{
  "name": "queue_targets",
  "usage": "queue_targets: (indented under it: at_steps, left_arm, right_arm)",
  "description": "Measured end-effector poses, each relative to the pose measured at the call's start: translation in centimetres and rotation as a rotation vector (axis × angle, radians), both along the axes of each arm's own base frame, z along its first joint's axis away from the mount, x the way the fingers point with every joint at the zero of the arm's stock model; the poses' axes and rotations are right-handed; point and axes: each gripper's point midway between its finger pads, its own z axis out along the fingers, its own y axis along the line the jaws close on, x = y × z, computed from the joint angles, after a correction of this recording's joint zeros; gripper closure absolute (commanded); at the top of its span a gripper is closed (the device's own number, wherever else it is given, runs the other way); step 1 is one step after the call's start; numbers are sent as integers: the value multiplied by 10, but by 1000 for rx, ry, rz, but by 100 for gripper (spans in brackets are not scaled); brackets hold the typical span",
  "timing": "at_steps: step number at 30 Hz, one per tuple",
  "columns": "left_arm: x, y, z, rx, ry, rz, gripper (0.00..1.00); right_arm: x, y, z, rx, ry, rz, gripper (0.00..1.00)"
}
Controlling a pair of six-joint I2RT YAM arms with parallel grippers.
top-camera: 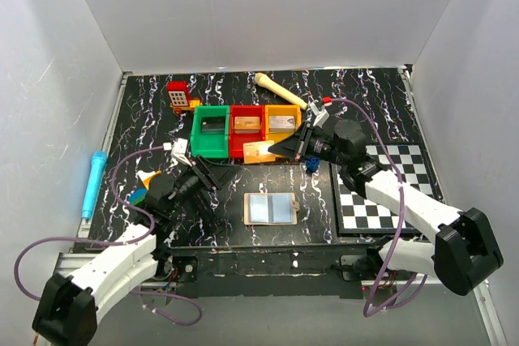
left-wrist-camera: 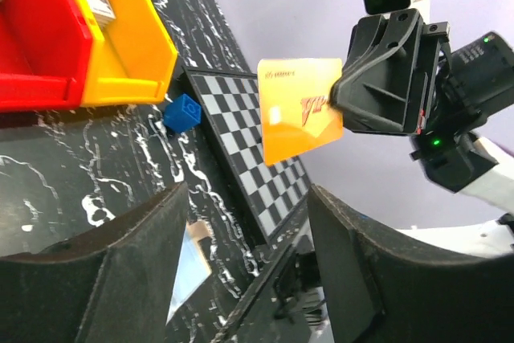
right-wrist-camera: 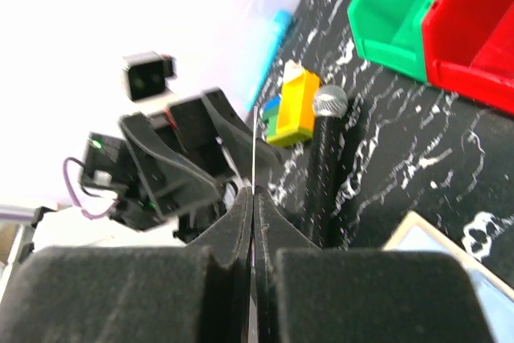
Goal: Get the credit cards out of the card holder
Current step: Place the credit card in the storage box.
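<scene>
Orange card (left-wrist-camera: 293,110), edge hidden in right pincer (left-wrist-camera: 344,100), card holder (top-camera: 272,209) contents unclear

Black marbled table (top-camera: 365,95); open card holder (top-camera: 271,209); chequered board (top-camera: 409,161); green bin (top-camera: 209,150)

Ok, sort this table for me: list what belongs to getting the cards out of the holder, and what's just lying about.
In the job: card holder, lying open; orange card, pinched in the right hand; green bin, red bin, yellow bin.

Lying about: chequered board, blue toy microphone, small blue block.
</scene>
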Motion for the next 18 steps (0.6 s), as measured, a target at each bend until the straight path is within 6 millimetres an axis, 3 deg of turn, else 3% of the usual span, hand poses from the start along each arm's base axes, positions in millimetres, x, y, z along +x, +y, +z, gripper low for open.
queue_targets:
  at_steps: [4,9,13,18]
  left_arm:
    - [-1,-16,-6,-77,32,-34,40]
    - [-9,-40,25,-141,-61,-98,39]
    - [0,-36,53,-211,-144,-43,40]
    - [5,-29,70,-256,-198,9,42]
  right_arm:
    - [14,3,16,102,-12,-64,99]
    - [23,8,40,210,-42,-102,99]
    - [24,9,51,259,-55,-119,99]
    - [25,7,51,268,-49,-134,99]
